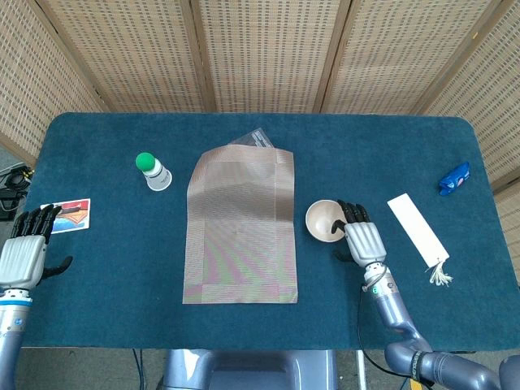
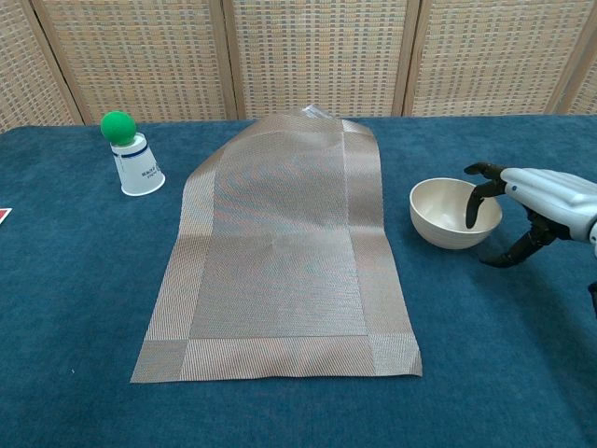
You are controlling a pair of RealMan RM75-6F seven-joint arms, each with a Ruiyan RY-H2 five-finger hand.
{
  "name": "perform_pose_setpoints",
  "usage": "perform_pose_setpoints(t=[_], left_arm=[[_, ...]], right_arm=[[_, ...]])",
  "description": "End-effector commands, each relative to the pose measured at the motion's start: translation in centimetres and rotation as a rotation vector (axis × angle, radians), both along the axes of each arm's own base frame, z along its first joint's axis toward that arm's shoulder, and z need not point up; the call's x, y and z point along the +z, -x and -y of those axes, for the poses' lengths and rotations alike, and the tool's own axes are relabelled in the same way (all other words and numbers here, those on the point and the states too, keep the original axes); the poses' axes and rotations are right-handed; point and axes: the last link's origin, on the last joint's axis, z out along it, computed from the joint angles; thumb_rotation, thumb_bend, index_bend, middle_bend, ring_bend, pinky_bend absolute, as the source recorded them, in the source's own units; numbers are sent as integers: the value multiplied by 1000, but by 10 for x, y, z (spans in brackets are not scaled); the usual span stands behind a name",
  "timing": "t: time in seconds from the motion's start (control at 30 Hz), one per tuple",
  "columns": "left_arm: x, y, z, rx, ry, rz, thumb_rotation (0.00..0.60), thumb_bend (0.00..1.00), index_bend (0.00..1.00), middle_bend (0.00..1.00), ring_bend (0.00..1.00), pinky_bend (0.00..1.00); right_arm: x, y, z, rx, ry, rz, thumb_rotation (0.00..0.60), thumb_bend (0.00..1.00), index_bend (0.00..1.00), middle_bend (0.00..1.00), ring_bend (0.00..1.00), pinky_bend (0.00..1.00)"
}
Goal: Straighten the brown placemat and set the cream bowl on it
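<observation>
Placemat (image 1: 240, 231) lies humped up at the back on the table; the right hand (image 1: 358, 236), fingers curled over the rim of the bowl (image 1: 326, 220), has not yet lifted it across.

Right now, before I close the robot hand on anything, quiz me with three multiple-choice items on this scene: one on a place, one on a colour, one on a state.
1. Where is the cream bowl?
A. on the brown placemat
B. on the cloth right of the placemat
C. beside the white cup

2. What colour is the ball on the white cup?
A. green
B. red
C. yellow

3. How is the right robot hand?
A. lifting the bowl
B. flat on the placemat
C. fingers over the bowl's rim, thumb outside, bowl still on the table

Key: 1 B, the bowl sits clear of the placemat's edge; 2 A, plainly green; 3 C, the chest view shows this.
</observation>
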Motion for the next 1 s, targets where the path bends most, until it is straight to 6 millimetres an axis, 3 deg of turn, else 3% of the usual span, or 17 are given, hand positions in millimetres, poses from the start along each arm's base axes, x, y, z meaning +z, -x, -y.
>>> perform_pose_setpoints(t=[0.03, 0.57, 1.0], left_arm=[[-1, 1, 0, 2, 3, 1, 600, 248, 0, 0, 0, 0], [-1, 2, 0, 6, 8, 10, 600, 248, 0, 0, 0, 0], [-1, 2, -1, 6, 11, 11, 600, 248, 0, 0, 0, 0]], right_arm=[[-7, -1, 3, -3, -9, 5, 600, 391, 486, 98, 0, 18], [-21, -1, 13, 5, 44, 11, 600, 437, 691, 204, 14, 66], [-17, -2, 10, 15, 71, 10, 600, 493, 703, 200, 14, 68]])
